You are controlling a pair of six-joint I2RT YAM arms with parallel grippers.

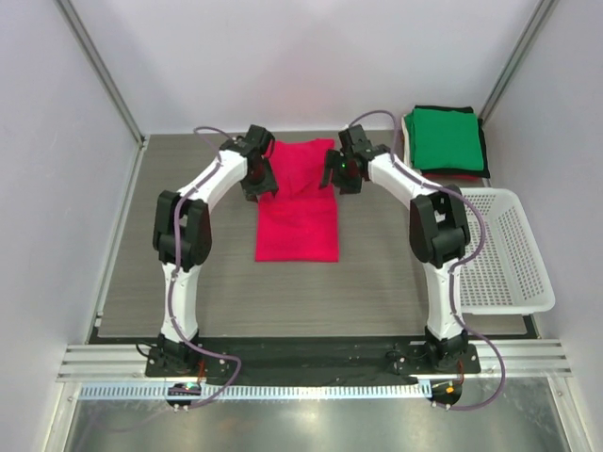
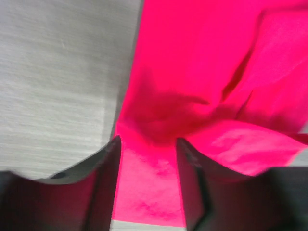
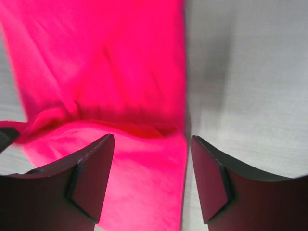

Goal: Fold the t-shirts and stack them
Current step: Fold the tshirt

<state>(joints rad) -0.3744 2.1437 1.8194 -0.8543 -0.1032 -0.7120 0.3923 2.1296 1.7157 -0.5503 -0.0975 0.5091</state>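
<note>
The bright red-pink soft cloth t-shirt (image 1: 297, 221) lies mid-table, its long axis running twelve to six o'clock and its rumpled end toward twelve. The left gripper (image 2: 149, 147) and right gripper (image 3: 151, 144) sit at that end, fingers apart over the cloth.

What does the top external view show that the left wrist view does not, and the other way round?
Only the top view: the right gripper at the right edge of the red shirt, the stack of folded shirts with a green shirt on top, and the white basket. Only the left wrist view: the left gripper close up, its fingers apart over red cloth, with creases bunched just ahead. Both: the red shirt and the grey table.
</note>
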